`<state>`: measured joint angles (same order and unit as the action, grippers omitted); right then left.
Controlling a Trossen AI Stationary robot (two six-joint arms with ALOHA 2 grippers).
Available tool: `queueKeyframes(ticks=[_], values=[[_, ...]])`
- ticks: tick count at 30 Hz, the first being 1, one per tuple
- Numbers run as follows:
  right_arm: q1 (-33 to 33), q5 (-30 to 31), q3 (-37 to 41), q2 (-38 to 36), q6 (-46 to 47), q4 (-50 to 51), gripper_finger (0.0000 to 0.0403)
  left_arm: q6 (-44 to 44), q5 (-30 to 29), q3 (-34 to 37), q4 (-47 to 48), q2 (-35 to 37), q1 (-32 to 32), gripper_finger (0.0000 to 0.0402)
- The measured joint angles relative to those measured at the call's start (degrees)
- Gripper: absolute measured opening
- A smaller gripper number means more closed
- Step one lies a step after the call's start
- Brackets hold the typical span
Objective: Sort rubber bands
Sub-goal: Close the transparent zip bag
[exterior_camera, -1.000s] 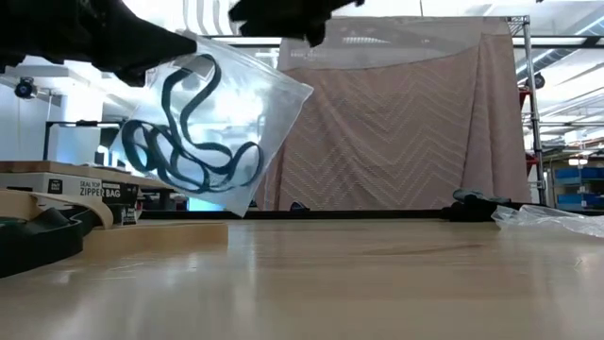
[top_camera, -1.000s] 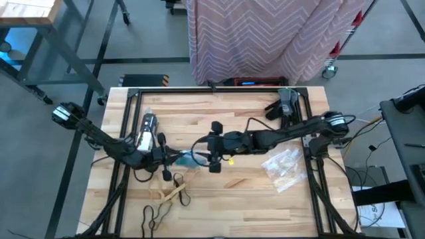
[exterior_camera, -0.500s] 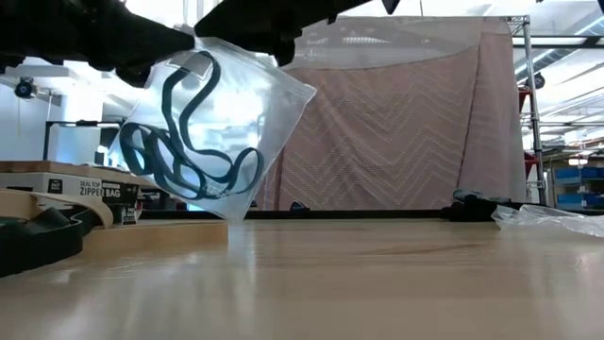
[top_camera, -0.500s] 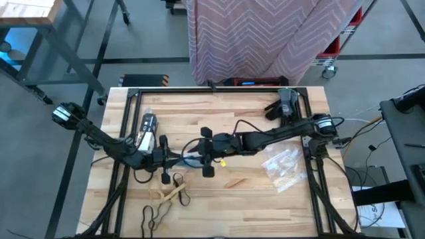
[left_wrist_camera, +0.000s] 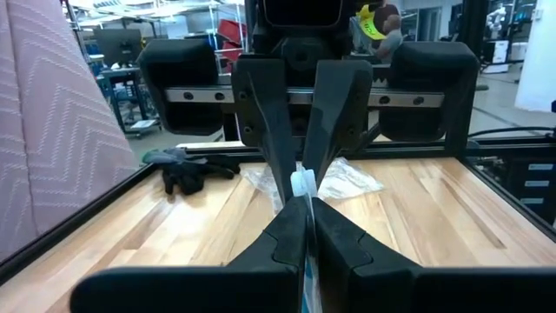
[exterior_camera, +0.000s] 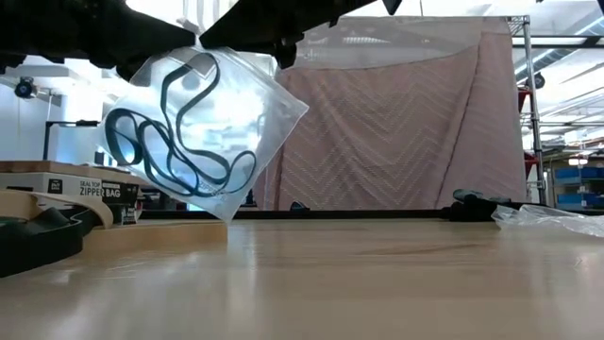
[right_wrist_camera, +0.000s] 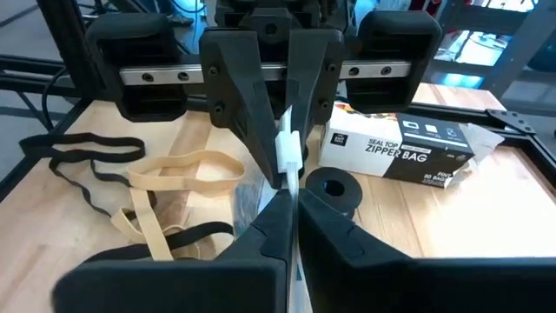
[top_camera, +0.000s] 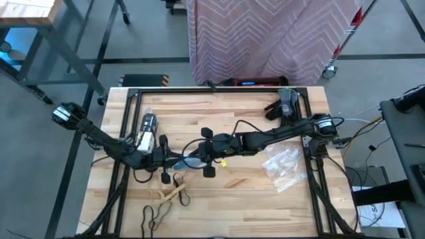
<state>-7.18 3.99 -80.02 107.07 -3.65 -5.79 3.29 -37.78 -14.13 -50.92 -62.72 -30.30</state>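
While both my arms meet over the middle of the wooden table [top_camera: 252, 189], the stock reads as follows. Item: a clear plastic bag [exterior_camera: 247, 123], hanging above the tabletop, pinched by its top edge between my two grippers. Item: blue rubber bands [exterior_camera: 170, 151], coiled inside that bag. Item: my left gripper [top_camera: 174, 159], fingers [left_wrist_camera: 282, 243] pressed together on the bag's edge. Item: my right gripper [top_camera: 194, 158], fingers [right_wrist_camera: 269, 228] likewise clamped on the same edge, facing the left one tip to tip. Item: a zipper bag box [right_wrist_camera: 408, 155] near the table's left side. Item: tan rubber bands [right_wrist_camera: 178, 174] and black rubber bands [right_wrist_camera: 87, 149], loose on the wood near the front edge. Item: dark gloves [left_wrist_camera: 187, 169] at the far right corner. Item: crinkled empty bags [top_camera: 284, 166] on the right.
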Motion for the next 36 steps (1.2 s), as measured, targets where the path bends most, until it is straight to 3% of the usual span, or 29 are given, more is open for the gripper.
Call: queueKeyframes(ticks=[18,36], values=[[0.1,0.1,-0.3,-0.8,-1.5,4.2,0.0002,-0.9,-0.5,0.0,0.5,0.0,0.0,0.0058],[0.1,0.1,-0.3,-0.8,-2.8,4.3,0.0002,-0.9,-0.7,0.0,0.0,0.0,0.9,0.0038]])
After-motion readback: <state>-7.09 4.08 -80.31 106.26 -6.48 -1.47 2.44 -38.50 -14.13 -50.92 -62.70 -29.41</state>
